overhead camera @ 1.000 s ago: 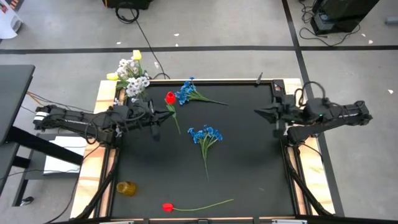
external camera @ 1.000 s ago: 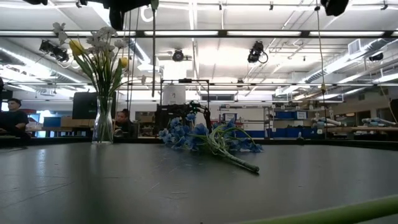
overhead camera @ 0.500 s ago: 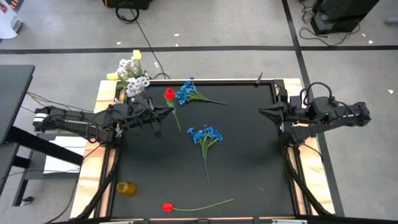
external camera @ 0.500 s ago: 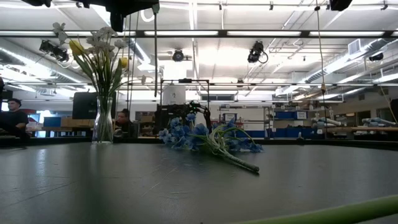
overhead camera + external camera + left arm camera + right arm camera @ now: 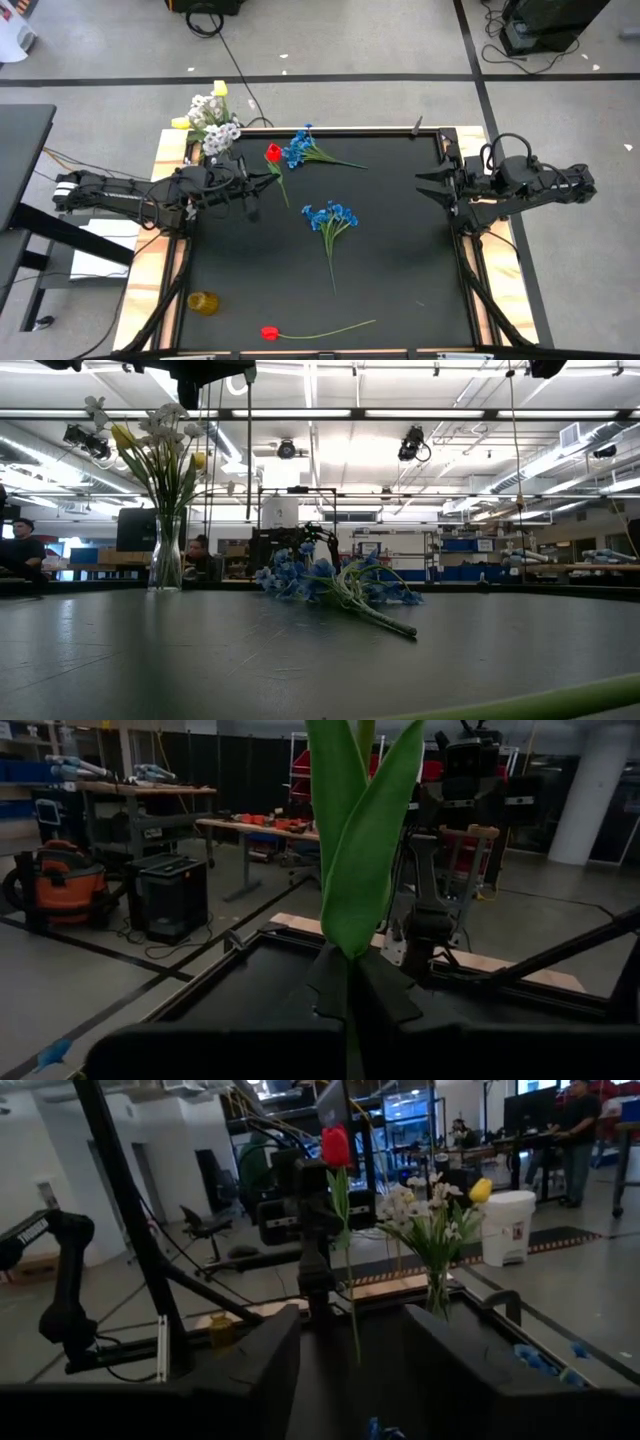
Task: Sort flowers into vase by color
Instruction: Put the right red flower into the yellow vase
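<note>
Our left gripper (image 5: 262, 178) is clamped on the red tulip (image 5: 273, 155) stem just beside the vase (image 5: 166, 554) of white and yellow flowers, while our right gripper (image 5: 425, 186) hangs open and empty, so we risk mixing red in or tipping the vase.

I'm looking into a large robotics lab or workshop. Ceiling strip lights (image 5: 330, 413) are running overhead; workbenches (image 5: 150, 792) are standing at ten o'clock beside an orange shop vacuum (image 5: 62, 885); blue storage bins (image 5: 465, 545) are lining shelves, and a concrete floor (image 5: 350, 45) with black tape lines is surrounding my table.
</note>
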You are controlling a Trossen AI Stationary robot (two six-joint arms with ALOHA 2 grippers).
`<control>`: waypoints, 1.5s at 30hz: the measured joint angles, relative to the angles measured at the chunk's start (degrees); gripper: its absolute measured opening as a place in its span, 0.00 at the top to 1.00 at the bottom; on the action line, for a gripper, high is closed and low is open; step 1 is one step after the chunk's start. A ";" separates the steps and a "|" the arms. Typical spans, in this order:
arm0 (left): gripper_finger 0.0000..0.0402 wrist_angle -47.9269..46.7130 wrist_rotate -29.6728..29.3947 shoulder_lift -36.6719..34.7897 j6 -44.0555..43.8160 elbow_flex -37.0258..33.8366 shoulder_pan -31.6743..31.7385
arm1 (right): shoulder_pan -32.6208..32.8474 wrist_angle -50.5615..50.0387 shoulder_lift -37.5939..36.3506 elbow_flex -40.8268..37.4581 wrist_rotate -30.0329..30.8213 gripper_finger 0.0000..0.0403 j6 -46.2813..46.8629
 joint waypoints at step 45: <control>0.98 -39.37 38.32 -35.31 0.40 0.02 -33.31 | 0.00 0.41 0.04 0.02 0.02 0.52 2.02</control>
